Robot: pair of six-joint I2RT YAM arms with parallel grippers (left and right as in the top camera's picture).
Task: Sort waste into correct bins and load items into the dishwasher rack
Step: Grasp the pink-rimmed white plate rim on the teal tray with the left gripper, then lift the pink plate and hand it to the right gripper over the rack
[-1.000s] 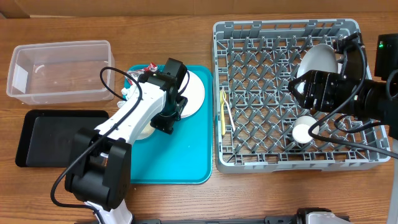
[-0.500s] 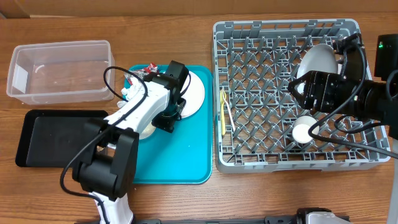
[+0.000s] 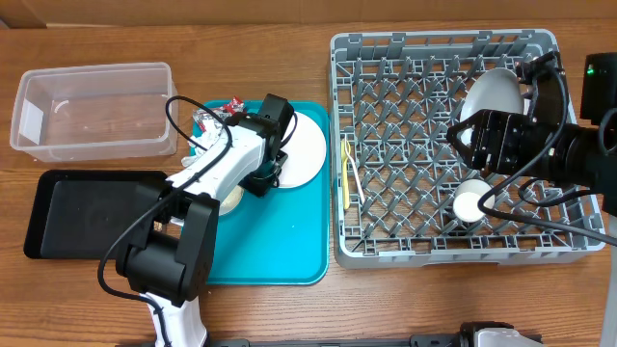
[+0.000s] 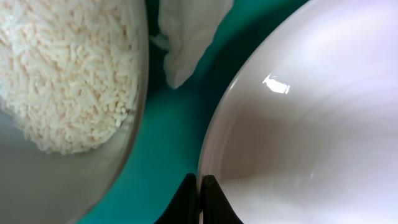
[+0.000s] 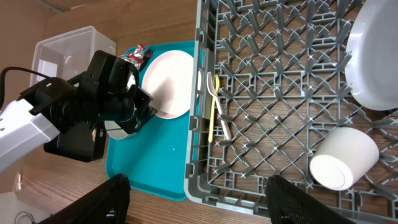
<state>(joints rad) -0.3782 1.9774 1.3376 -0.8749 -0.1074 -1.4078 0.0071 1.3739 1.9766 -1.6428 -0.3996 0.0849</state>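
The left arm has a white link between bulky black joints, and a thin black cable loops beside it. The right arm is all black, draped in black cables, with a small green light on its housing.

A teal serving tray with rounded corners is laid flat on a brown wooden desk, left of the middle. Wood grain is seen running across the desk. A small green light is lit at the far right edge.
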